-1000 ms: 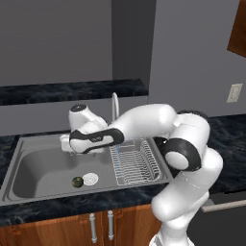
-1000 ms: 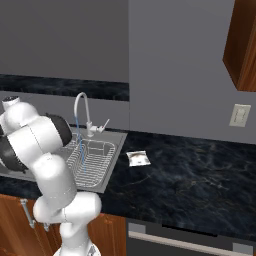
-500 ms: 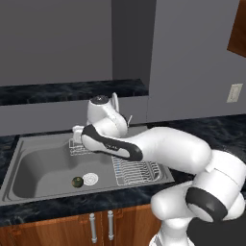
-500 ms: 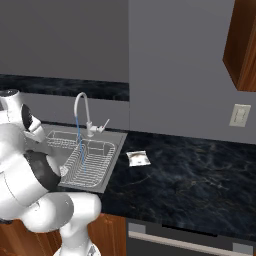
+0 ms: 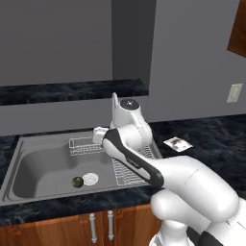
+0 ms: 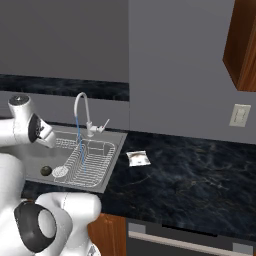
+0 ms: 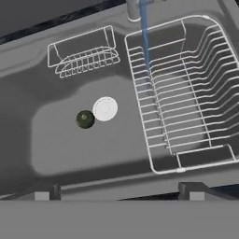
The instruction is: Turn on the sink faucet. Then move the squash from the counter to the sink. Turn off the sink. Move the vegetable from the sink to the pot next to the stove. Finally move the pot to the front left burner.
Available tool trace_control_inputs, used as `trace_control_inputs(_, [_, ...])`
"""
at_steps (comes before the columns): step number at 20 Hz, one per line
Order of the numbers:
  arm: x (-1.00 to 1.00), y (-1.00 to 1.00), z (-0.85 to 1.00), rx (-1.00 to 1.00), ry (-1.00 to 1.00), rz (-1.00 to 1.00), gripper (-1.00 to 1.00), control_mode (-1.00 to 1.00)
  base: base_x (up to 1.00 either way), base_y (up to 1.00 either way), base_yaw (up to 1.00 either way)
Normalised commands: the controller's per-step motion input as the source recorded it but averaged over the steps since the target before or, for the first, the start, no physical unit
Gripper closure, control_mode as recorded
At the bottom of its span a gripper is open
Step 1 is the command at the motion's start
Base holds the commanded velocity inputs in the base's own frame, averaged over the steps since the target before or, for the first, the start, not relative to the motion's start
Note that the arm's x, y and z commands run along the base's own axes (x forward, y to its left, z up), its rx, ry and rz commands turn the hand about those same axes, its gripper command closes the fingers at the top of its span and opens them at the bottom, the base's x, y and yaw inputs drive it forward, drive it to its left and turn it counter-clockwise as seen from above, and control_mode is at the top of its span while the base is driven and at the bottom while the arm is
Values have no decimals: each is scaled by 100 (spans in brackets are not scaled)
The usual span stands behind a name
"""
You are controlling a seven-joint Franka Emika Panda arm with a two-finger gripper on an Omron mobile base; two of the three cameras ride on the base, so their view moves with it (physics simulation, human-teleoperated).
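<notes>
Black marble counter (image 6: 175, 175) wraps the grey steel sink (image 5: 29, 158), and a thin blue stream of water runs from the sink faucet (image 6: 80, 102) down into the wire rack (image 7: 186, 93) beside the drain. The squash (image 7: 85, 119) sits on the basin floor, touching the white drain (image 7: 105, 108) on the side away from the rack. Above the sink hangs the gripper (image 7: 119, 191), spread wide with nothing between its tips.

no legible text, seemingly (packet too small)
</notes>
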Motion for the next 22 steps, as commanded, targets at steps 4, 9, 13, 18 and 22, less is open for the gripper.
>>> trace_control_inputs(4, [-23,-58,0,1,-3,7,-100,-100,0,0,0])
trace_control_inputs(9, [-2,-59,0,0,-3,8,-100,-100,0,0,0])
trace_control_inputs(13, [0,-55,0,3,-14,11,-100,-100,0,0,0])
trace_control_inputs(18, [7,-32,-5,4,-15,13,-100,-100,0,0,0])
trace_control_inputs(22, [2,2,-12,-3,0,2,-100,-100,0,0,0])
